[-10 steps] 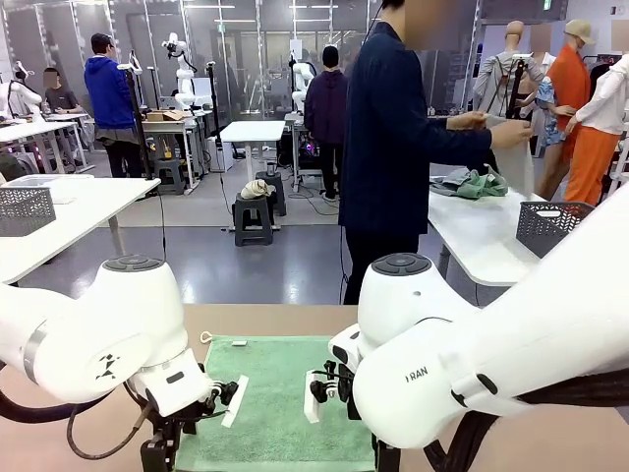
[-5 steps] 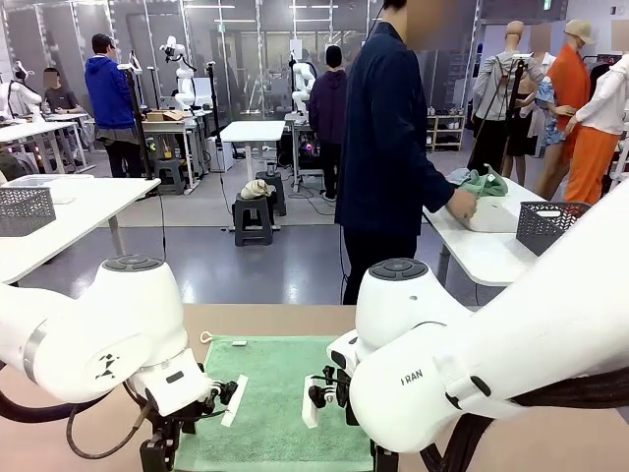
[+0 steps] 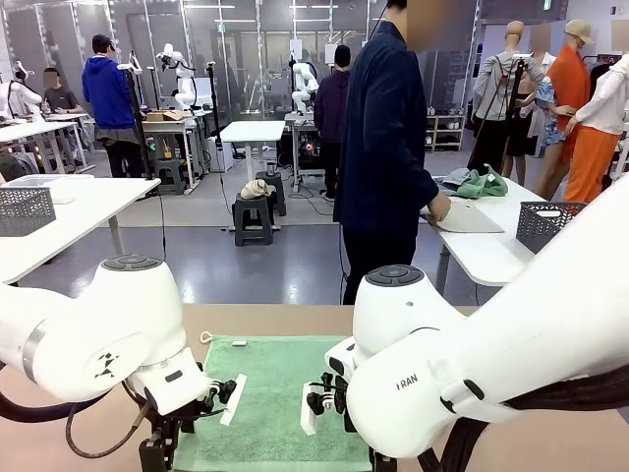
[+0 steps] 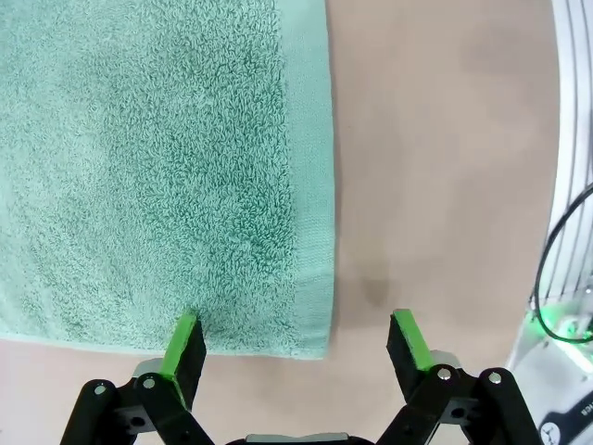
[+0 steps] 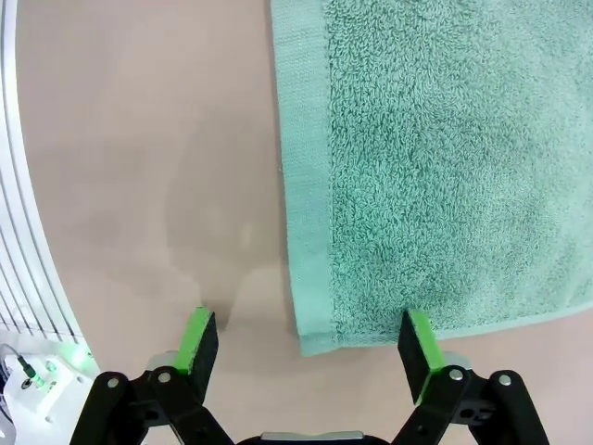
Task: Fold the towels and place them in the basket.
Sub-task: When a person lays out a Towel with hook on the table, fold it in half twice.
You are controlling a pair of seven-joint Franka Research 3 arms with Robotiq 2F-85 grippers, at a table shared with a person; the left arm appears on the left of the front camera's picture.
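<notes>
Person's hand (image 3: 439, 206) lowered onto the cloth (image 3: 472, 218); right arm (image 3: 491, 364) edged leftward

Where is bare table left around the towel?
Bare table runs along the far edge of the towel and outside both side hems. It is crowded at the near corners, where the open left gripper and right gripper each straddle one.

A lab hall: rows of white worktables (image 3: 254, 131), a stool (image 3: 253, 222).
</notes>
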